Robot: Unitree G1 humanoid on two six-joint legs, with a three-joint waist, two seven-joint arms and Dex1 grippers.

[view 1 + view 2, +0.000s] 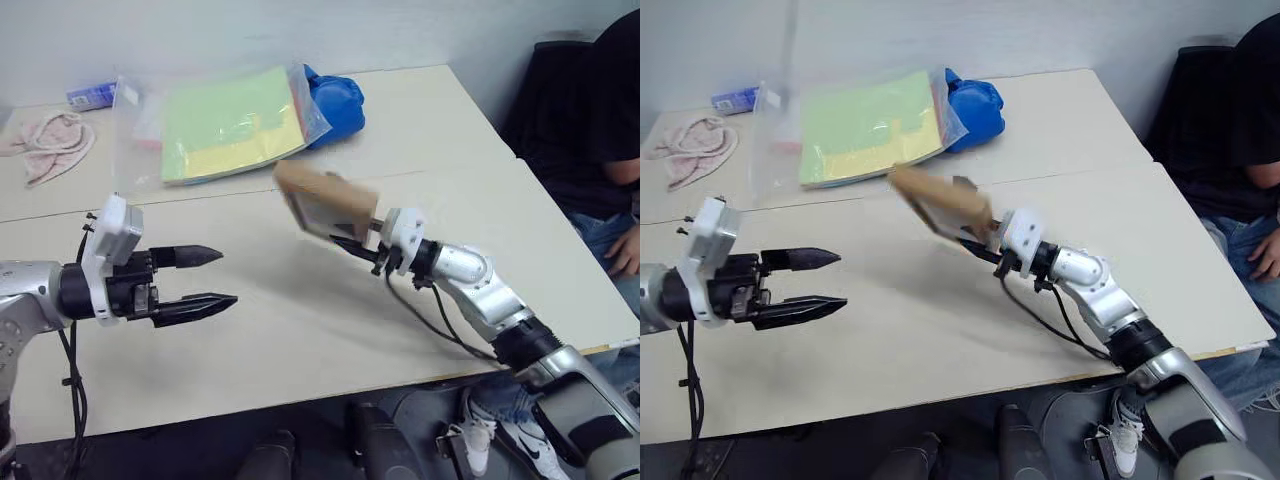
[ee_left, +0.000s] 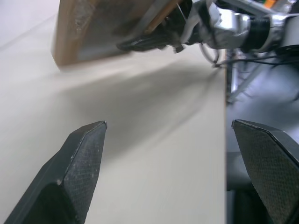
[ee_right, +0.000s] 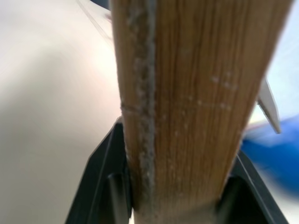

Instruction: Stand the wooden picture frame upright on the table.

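While the right hand grips the wooden picture frame above the tabletop (presumably to set it upright), the left hand waits open nearby.

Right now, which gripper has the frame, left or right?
The right gripper: its jaws are clamped on the wooden picture frame, held tilted above the table. The left gripper is empty, jaws open, apart from the frame.
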